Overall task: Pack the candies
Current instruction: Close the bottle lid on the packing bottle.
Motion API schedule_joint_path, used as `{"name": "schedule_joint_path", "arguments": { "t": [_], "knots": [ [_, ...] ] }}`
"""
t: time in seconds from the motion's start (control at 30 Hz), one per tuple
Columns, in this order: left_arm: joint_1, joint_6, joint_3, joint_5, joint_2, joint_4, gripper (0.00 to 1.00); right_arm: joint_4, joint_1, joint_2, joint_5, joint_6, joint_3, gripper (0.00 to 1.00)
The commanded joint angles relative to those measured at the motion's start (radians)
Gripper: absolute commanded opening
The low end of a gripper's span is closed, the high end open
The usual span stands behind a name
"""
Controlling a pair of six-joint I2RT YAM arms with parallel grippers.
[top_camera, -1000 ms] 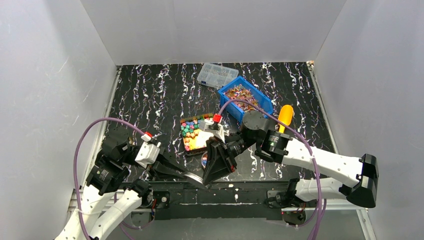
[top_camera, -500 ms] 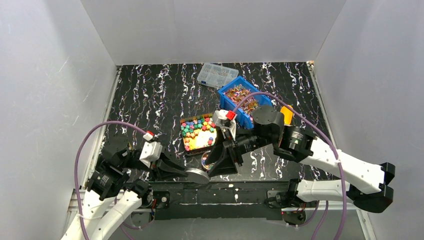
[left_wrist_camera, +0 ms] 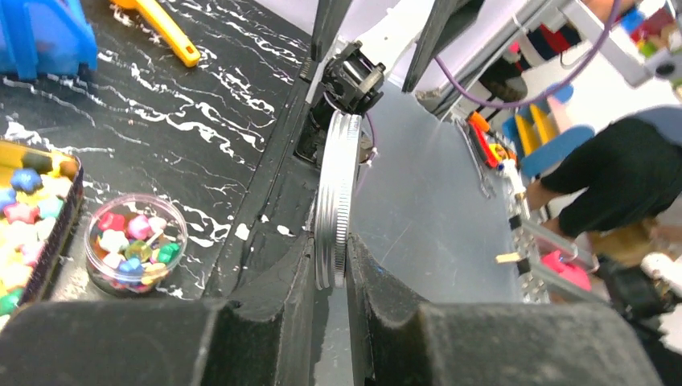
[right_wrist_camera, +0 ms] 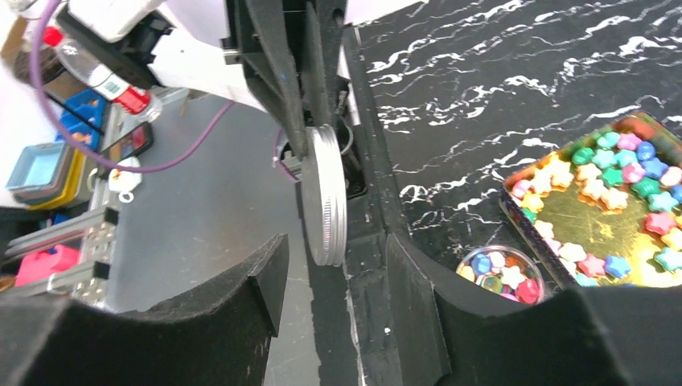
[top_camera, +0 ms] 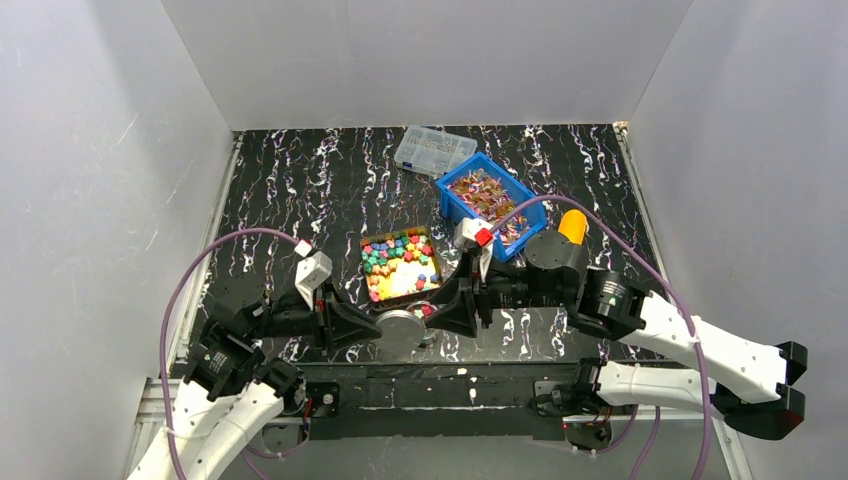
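Observation:
My left gripper (left_wrist_camera: 330, 269) is shut on the rim of a silver screw lid (left_wrist_camera: 336, 201) and holds it on edge over the table's near edge; in the top view the lid (top_camera: 400, 329) sits between both grippers. My right gripper (right_wrist_camera: 334, 249) is open, its jaws on either side of the lid (right_wrist_camera: 323, 197) without touching it. A small clear jar (top_camera: 426, 311) full of coloured star candies (left_wrist_camera: 133, 241) stands beside the lid; it also shows in the right wrist view (right_wrist_camera: 500, 273). More star candies lie in a gold tray (top_camera: 433, 254). Wrapped candies (top_camera: 485, 193) fill a blue bin (top_camera: 448, 205).
A clear compartment box (top_camera: 433, 150) stands behind the blue bin. An orange-yellow tool (top_camera: 570, 225) lies right of the bin, by my right arm. The black frame rail (top_camera: 470, 385) runs along the table's near edge. White walls close in three sides.
My left gripper has carried the lid down and forward, toward the jar. My right gripper has swung from pointing down to level and moved forward.

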State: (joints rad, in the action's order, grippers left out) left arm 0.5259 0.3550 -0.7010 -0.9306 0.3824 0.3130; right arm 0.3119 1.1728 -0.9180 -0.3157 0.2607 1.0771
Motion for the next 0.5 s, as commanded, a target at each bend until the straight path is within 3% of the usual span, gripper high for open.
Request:
{"name": "schedule_joint_path", "arguments": {
  "t": [0.0,0.47],
  "knots": [
    [0.002,0.191,0.031,0.090,-0.027,-0.043,0.00,-0.129,0.005,0.006,0.094,0.038,-0.053,0.56],
    [0.002,0.482,0.101,0.145,-0.057,-0.080,0.00,-0.283,0.005,-0.024,0.131,0.172,-0.143,0.55]
  ]
}}
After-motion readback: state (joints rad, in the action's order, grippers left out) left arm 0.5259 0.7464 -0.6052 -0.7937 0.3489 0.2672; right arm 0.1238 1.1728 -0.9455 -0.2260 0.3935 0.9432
